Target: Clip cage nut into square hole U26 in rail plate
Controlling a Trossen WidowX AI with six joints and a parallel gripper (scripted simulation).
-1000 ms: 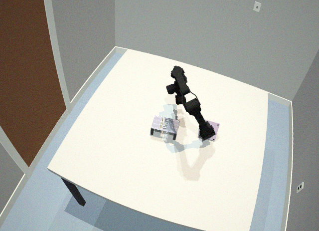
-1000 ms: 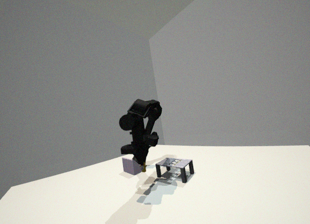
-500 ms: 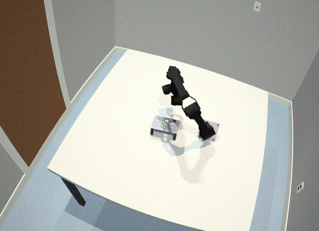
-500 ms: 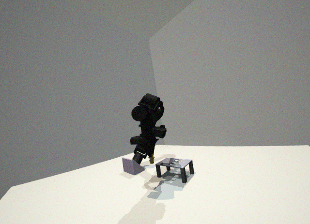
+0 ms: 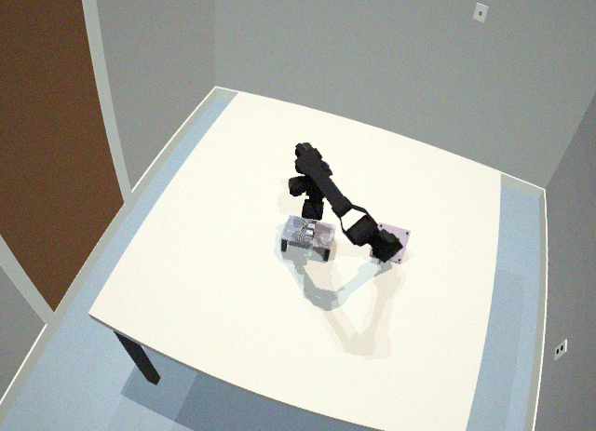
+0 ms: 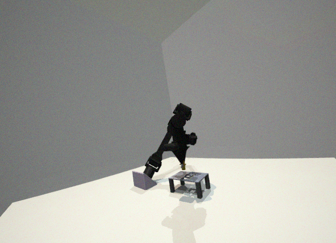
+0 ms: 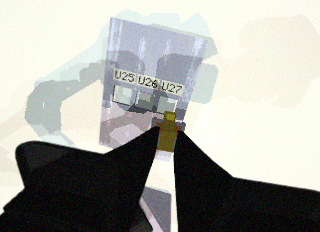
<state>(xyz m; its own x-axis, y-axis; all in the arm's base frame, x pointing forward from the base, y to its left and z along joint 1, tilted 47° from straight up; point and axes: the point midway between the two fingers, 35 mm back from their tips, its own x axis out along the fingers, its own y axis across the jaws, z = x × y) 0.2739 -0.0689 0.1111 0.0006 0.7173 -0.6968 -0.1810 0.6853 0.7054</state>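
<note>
white table [image 5: 202,253] [image 6: 258,202], cage nut [image 6: 183,166] [image 7: 167,137] between hand's [image 6: 182,164] [image 7: 168,134] fingertips

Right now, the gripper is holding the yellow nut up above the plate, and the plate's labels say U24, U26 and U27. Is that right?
Not quite: the first label on the rail plate says U25, not U24, as the wrist view shows. The rest is right.

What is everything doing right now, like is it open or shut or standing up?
Gripper: shut on the cage nut
Cage nut: held up above the table, not clipped in
Rail plate: raised flat on legs
Arm: bent
</note>
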